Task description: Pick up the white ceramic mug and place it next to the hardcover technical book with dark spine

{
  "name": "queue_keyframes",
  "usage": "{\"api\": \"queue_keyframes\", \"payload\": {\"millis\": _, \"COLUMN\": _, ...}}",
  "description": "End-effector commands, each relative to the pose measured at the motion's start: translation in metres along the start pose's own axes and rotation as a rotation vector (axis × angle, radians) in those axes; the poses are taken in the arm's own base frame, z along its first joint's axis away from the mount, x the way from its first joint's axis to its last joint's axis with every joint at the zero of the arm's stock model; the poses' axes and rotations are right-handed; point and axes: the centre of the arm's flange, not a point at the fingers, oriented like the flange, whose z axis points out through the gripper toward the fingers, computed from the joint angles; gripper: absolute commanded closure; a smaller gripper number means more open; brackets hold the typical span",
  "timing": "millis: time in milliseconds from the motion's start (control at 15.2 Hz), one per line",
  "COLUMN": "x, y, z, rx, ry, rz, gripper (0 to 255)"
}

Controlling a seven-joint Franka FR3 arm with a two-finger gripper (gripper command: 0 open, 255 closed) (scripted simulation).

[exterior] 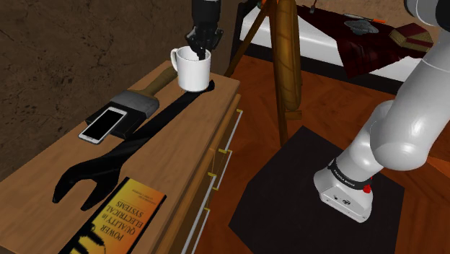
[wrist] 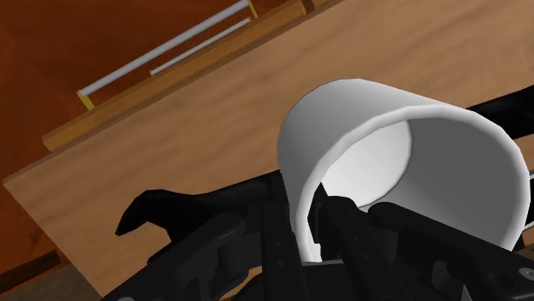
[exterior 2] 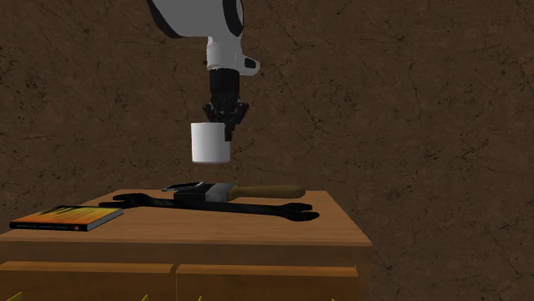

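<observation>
Fingers (wrist: 341,221) clamped on the rim wall of the white mug (exterior 2: 210,144), one inside the cup, one outside. Mug upright and lifted clear of the table (exterior: 195,137). It hangs above the middle of the long black wrench (exterior: 122,155). Book (exterior: 126,216), yellow cover and dark spine, lies flat just beside one end of the wrench, well apart from the mug. White phone (exterior: 102,124) and a grey-headed tool with wooden handle (exterior: 137,104) lie along the wrench's middle, on its wall side.
</observation>
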Motion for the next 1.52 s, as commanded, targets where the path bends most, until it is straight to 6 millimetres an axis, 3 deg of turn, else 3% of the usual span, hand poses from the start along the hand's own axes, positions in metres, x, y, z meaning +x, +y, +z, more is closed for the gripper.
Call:
{"api": "queue_keyframes", "payload": {"millis": 0, "x": -0.008, "y": -0.023, "z": -0.001, "rx": 0.000, "ry": 0.001, "rz": 0.002, "gripper": 255}}
{"api": "queue_keyframes", "payload": {"millis": 990, "x": -0.063, "y": -0.213, "z": -0.001, "rx": 0.000, "ry": 0.001, "rz": 0.002, "gripper": 255}}
{"api": "queue_keyframes", "payload": {"millis": 1056, "x": -0.066, "y": -0.222, "z": -0.001, "rx": 0.000, "ry": 0.001, "rz": 0.002, "gripper": 255}}
{"api": "queue_keyframes", "payload": {"millis": 1452, "x": -0.066, "y": -0.222, "z": 0.030, "rx": 0.000, "ry": 0.001, "rz": 0.002, "gripper": 255}}
